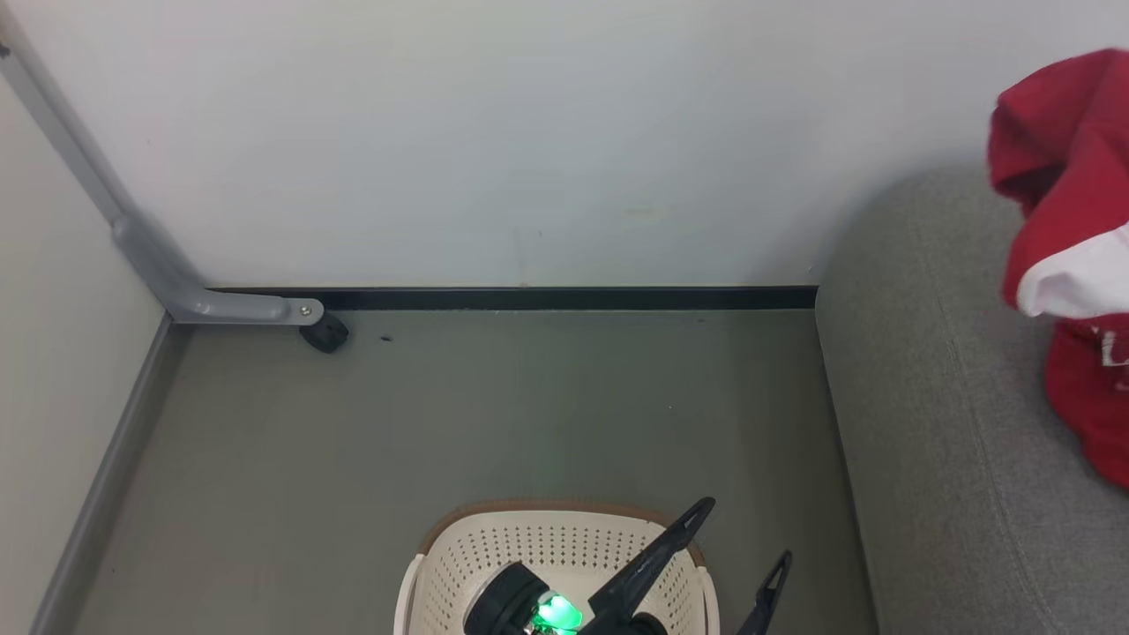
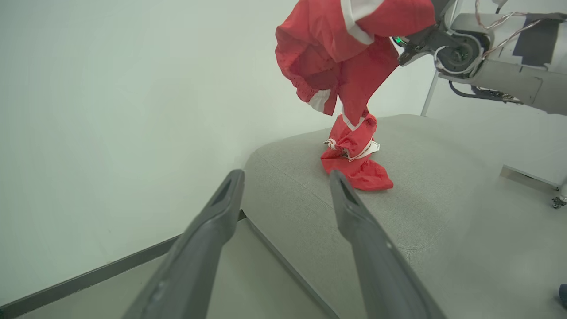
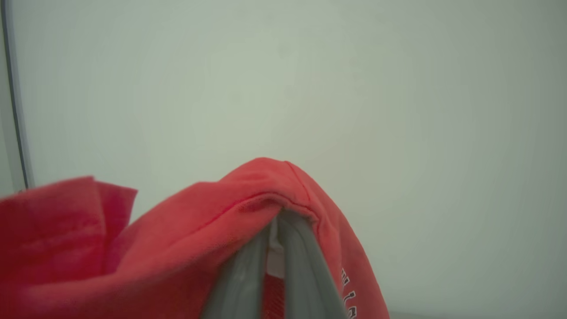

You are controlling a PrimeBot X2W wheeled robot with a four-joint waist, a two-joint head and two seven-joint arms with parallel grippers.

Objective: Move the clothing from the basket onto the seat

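the right tool (image 3: 277, 221) is pressed together on a fold of the red clothing (image 2: 341, 48). the clothing hangs from it, with another red garment bunched on the grey seat (image 2: 425, 186). the left tool (image 1: 743, 531) stands spread wide above the cream basket (image 1: 547, 540), which sits on the floor (image 1: 441, 423) beside the seat. white lettering (image 3: 347, 292) on the clothing is cut off and cannot be read.

Head camera looks steeply down over the left end effector (image 1: 745, 529) at the floor (image 1: 529, 414). Left wrist camera faces the seat (image 2: 421, 177) beyond its fingers (image 2: 212, 230); right wrist camera sits close against the clothing (image 3: 177, 230). Head and left wrist views share those 2.
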